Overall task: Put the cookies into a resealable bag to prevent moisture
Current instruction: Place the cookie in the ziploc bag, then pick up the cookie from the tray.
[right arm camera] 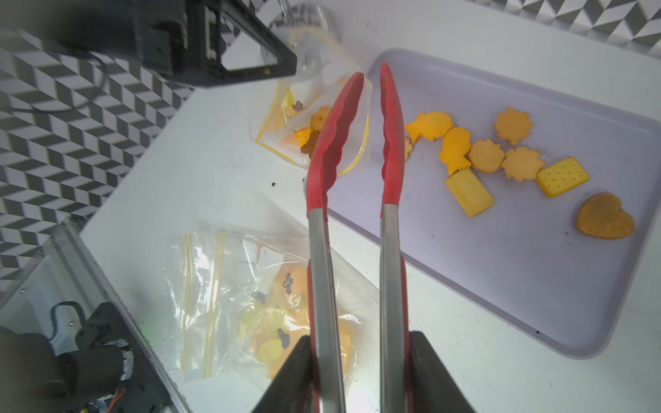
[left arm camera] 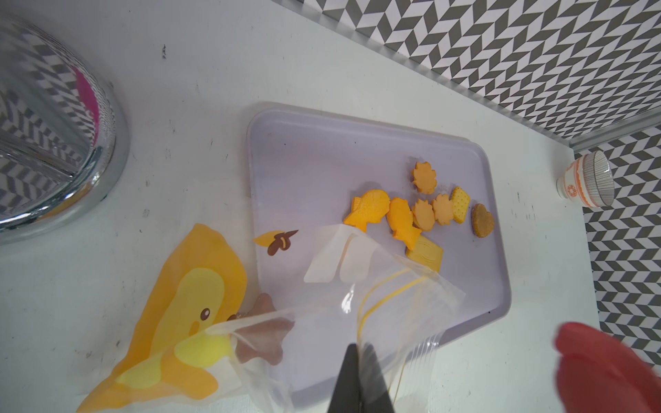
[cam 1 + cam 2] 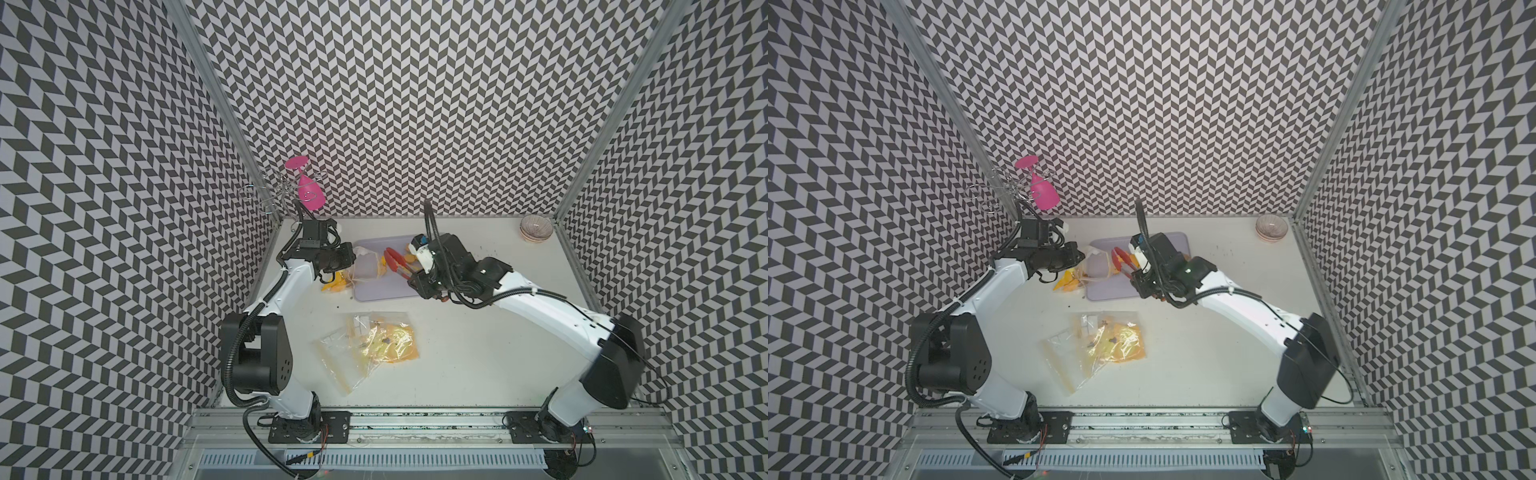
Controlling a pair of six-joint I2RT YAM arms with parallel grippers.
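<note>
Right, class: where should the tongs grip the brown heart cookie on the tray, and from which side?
I'd pinch the heart cookie across its curved side edges, coming from above. It lies flat on the tray at the row's end, apart from the rectangular cookie, so the tongs have room either side.

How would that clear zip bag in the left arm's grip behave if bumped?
Probably floppy: the bag creases and sags from the left end effector pinching its rim. Likely light, being thin clear film, so the tongs could easily push its mouth shut.
</note>
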